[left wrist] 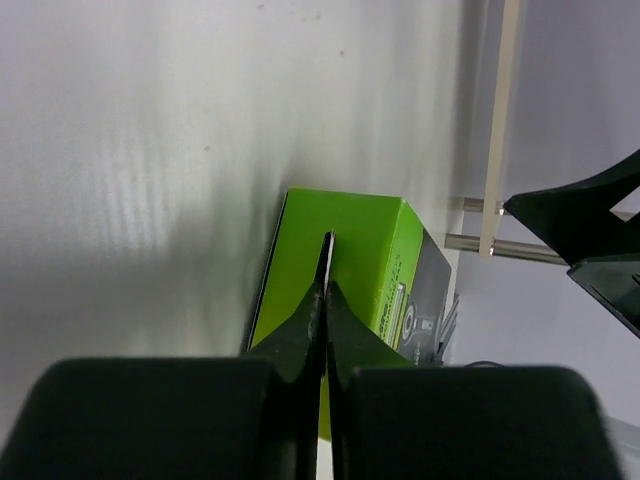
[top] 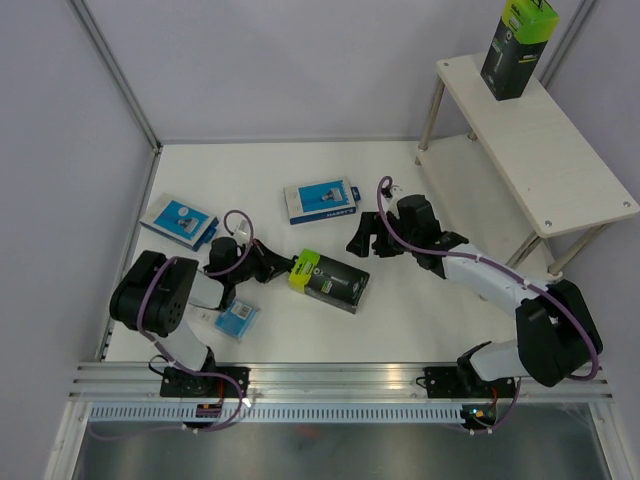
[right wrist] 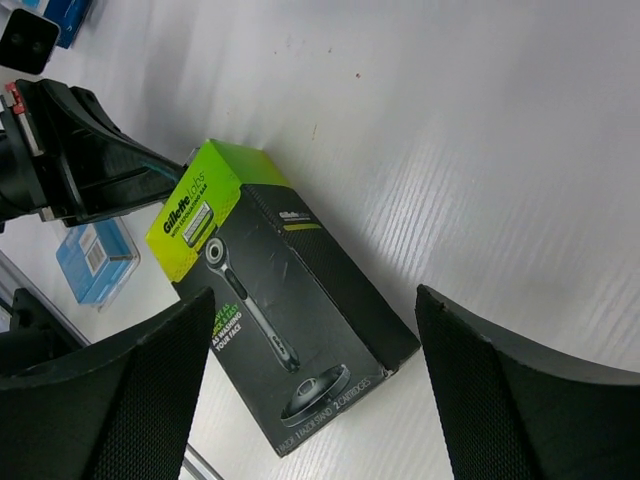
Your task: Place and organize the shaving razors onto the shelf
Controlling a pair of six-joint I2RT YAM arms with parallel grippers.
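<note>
One black razor box with a lime-green top (top: pixel 328 281) lies flat on the table. It also shows in the right wrist view (right wrist: pixel 285 320) and the left wrist view (left wrist: pixel 345 245). My left gripper (top: pixel 286 265) (left wrist: pixel 327 270) is shut on the thin tab at the box's green end. My right gripper (top: pixel 365 237) (right wrist: pixel 315 300) is open above the box's other end, apart from it. A second black-and-green box (top: pixel 518 42) stands on the top board of the shelf (top: pixel 560 150). Two blue-and-white boxes (top: pixel 180 220) (top: pixel 322 202) and the small blister pack (top: pixel 237 318) lie on the table.
The shelf stands at the far right; its metal legs (left wrist: pixel 478 240) show in the left wrist view. Pale walls enclose the table on the left and at the back. A metal rail (top: pixel 340 380) runs along the near edge by the arm bases.
</note>
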